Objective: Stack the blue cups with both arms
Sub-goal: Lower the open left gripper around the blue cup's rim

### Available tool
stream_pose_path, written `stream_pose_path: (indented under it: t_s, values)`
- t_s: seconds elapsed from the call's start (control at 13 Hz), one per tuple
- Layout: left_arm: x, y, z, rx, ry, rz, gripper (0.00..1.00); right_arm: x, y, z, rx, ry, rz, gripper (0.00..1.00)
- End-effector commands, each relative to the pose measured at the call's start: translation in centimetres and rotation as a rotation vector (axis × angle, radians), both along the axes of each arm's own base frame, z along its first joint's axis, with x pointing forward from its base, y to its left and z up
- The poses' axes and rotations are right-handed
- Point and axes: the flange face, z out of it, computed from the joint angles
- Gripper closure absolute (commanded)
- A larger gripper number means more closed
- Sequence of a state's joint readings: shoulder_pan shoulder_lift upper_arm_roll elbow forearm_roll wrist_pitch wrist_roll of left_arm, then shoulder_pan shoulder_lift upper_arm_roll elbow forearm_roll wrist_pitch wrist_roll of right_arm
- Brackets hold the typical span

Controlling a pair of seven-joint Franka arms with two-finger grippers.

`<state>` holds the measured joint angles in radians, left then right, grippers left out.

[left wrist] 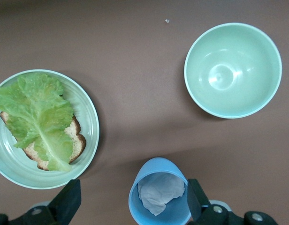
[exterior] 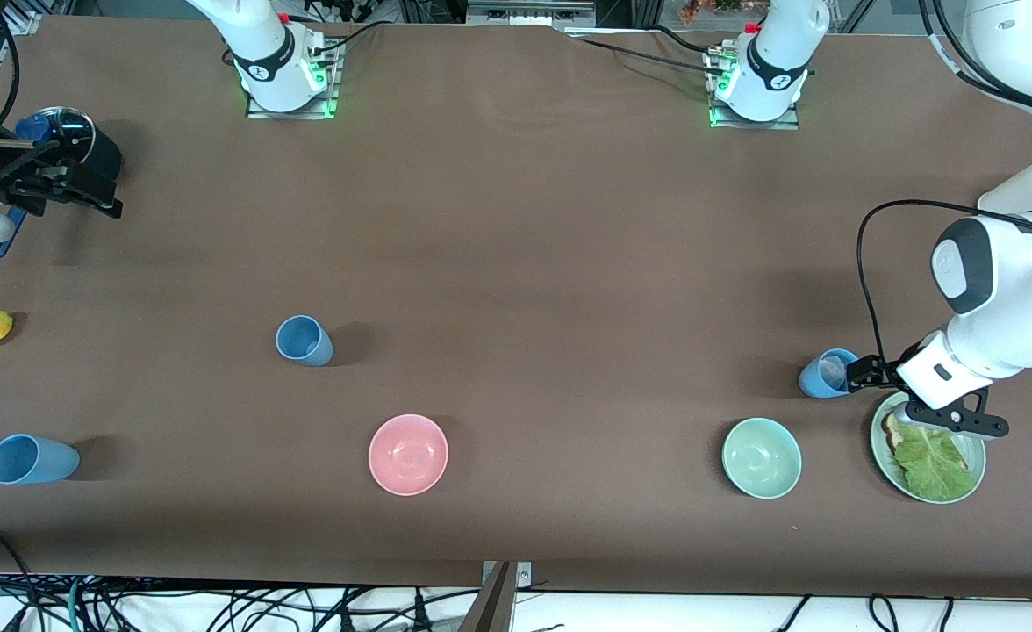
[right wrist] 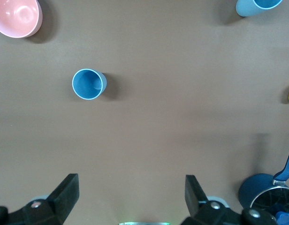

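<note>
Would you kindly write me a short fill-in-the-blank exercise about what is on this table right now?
1. The small light-blue plastic cup beneath the left tool holds a crumpled white ____.
2. The pale-green plate carries a slice of bread topped with a leaf of ____.
3. The number of light-blue cups standing on the table is ____.
4. The round bowl between the two cups at the right arm's end and the green bowl is coloured ____.

Missing words: paper; lettuce; three; pink

Cut off and covered

We see the saucepan [right wrist: 268, 196] cropped by the right wrist view's edge; lettuce [left wrist: 37, 115] hides most of the bread [left wrist: 75, 143].
</note>
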<state>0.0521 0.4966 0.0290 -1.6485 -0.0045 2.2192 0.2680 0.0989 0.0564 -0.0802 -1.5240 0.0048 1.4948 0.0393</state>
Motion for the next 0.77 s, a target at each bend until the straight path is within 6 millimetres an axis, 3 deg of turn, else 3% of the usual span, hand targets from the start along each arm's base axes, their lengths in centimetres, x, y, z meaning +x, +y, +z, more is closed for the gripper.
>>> stream_pose_path:
  t_s: [0.0, 0.23, 0.54, 0.69]
  values:
    - [-1.5, 0.9, 0.2, 0.024, -0.001, -0.038, 0.0, -0.7, 0.0, 0.5, -0.005, -0.009, -0.01, 0.0]
    - [-2.1, 1.8, -0.4, 0.032, 0.005, -0.058, 0.0, -0.7, 0.0, 0.5, -0.005, -0.009, -0.01, 0.0]
    - [-3.9, 2.0, -3.3, 0.036, -0.029, -0.063, 0.0, -0.7, 0.0, 0.5, -0.005, -0.009, -0.01, 0.0]
    - [-4.1, 2.1, -3.7, 0.032, -0.023, -0.058, 0.0, -0.7, 0.0, 0.5, -0.005, -0.009, -0.01, 0.0]
